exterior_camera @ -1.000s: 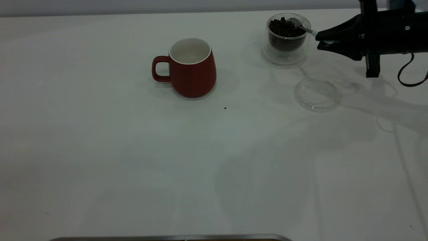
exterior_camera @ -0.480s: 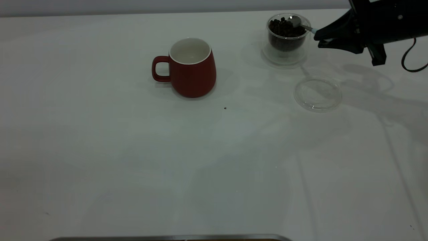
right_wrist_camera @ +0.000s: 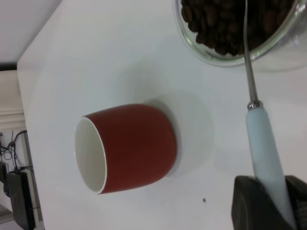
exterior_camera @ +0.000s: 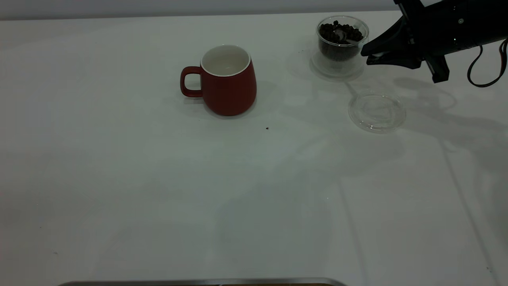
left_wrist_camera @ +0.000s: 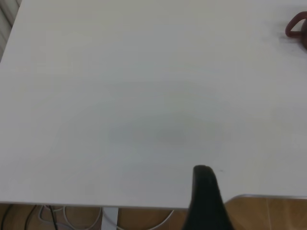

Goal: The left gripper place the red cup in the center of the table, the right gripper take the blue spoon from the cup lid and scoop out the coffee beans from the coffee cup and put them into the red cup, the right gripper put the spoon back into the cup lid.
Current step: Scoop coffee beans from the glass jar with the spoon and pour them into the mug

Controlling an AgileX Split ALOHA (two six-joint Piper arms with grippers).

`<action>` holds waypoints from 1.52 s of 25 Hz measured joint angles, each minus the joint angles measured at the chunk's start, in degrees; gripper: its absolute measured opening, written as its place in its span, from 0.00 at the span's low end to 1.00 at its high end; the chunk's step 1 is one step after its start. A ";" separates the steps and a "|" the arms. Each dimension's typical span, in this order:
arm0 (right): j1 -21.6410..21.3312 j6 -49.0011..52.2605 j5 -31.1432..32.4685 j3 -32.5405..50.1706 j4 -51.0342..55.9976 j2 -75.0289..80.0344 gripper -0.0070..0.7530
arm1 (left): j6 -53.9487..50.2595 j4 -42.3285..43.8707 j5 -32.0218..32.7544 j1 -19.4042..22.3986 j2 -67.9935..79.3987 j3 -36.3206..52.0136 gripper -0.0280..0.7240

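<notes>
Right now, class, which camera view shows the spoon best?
The right wrist view: the spoon shows its pale handle in the right claw and its shaft entering the coffee cup. The exterior view shows only its bowl; the left wrist view shows none.

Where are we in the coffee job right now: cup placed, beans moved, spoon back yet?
Done: the red cup stands upright mid-table, and the left gripper is parked at the table edge. In hand: the right gripper holds the spoon, its bowl down in the coffee cup among the beans. Left: the red cup's inside looks empty, so nothing transferred yet; the cup lid has no spoon.
</notes>
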 joint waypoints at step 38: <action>-4.66 5.53 14.73 0.00 6.73 4.30 0.16 | 0.07 0.00 0.00 0.00 0.00 0.00 0.82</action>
